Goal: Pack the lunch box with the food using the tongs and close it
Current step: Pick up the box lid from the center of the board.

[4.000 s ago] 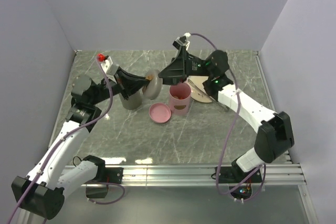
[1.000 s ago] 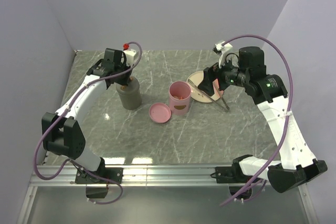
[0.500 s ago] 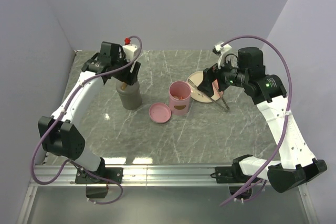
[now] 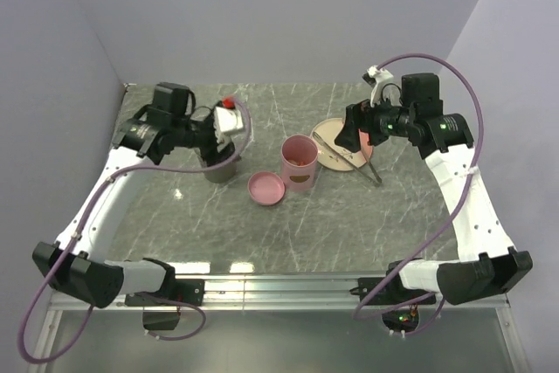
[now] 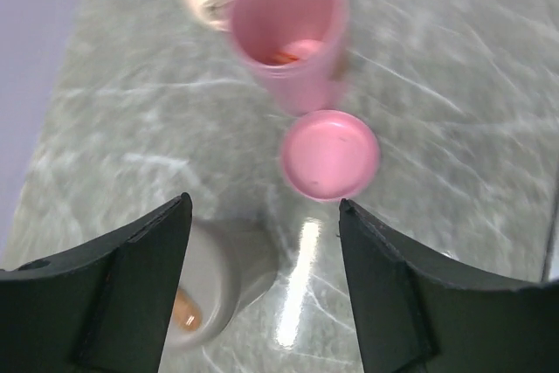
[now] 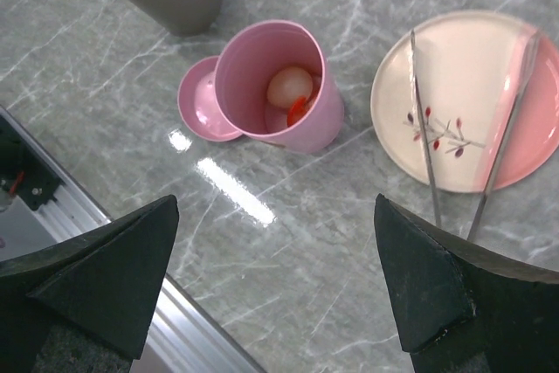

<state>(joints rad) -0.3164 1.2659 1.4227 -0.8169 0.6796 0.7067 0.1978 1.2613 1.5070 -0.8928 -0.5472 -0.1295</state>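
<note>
Found the lid [image 4: 265,188] lying flat closest in, just beside the open lunch box [image 4: 299,163], upright, with food [image 6: 297,111] down inside. Spotted a grey canister [image 4: 215,165] off to the left, below the left gripper [image 5: 262,207], fingers spread apart and holding nothing. Further back, saw the tongs [image 6: 423,128] resting across the plate [image 4: 330,133], with the right gripper [image 6: 275,203] up above, spread wide too, empty.

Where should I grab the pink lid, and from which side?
Pinch the lid by its rim from above, on the edge away from the lunch box. It lies flat, seemingly hollow side up with no handle showing, and the box stands close at its other edge.
</note>
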